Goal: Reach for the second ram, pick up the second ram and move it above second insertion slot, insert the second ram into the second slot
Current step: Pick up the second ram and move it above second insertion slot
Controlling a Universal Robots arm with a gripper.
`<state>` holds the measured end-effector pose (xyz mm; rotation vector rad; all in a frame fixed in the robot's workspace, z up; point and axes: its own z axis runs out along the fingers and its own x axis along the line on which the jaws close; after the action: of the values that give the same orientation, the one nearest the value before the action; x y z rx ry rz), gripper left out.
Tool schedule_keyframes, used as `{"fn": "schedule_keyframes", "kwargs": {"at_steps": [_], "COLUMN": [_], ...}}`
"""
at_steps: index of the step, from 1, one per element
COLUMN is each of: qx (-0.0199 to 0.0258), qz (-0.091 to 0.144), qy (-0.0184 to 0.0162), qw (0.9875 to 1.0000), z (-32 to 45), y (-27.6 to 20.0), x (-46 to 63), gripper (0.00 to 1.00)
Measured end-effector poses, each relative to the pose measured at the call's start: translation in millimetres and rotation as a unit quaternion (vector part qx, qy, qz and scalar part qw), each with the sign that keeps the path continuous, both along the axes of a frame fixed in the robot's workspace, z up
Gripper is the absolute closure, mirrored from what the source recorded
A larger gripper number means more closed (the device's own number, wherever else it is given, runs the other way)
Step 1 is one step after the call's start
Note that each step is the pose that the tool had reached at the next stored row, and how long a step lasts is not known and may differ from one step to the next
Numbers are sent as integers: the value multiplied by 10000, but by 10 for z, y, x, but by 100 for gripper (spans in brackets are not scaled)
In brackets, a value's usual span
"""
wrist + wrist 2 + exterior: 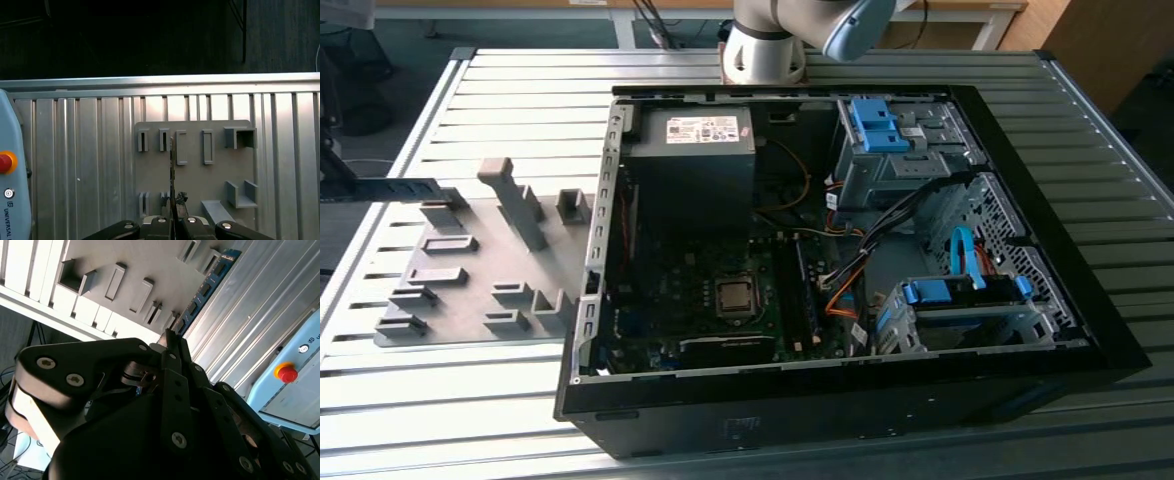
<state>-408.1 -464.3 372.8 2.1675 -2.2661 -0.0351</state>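
My pincer [172, 338] is shut tight on the second ram [206, 289]. I hold it by one end. The rest of the blue-green stick pokes straight out to the side of my pincer, so its long side runs across the way my pincer points. In the second wrist view I see its flat face with dark chips in a row. In the first wrist view I see its thin edge [172, 165], like a line.

The stick is over the gray tray [192, 185] with the little holders. I cannot tell if its far tip touches the tray.

In the exterior view the tray [470, 268] lies at the left of the frame on the ribbed metal table [480, 100]. A dark flat bar at the far left edge reaches over the tray. I think that is me with the stick, but I am not sure. The open computer case [854, 410] sits in the middle and right of the frame. Inside it, the long thin slots [803, 295] seem to run just right of the square chip socket [735, 297]. So the slots are well apart from my stick, off to the exterior view's right of the tray. I think the stick is picked up but not in a slot yet.
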Motion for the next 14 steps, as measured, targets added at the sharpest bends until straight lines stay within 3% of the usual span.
{"fn": "schedule_keyframes", "kwargs": {"at_steps": [5,14], "qx": [0,0], "qz": [1,141], "qy": [-1,0], "qw": [10000,9999], "z": [113,152], "y": [0,6], "x": [0,0], "gripper": [86,86]}}
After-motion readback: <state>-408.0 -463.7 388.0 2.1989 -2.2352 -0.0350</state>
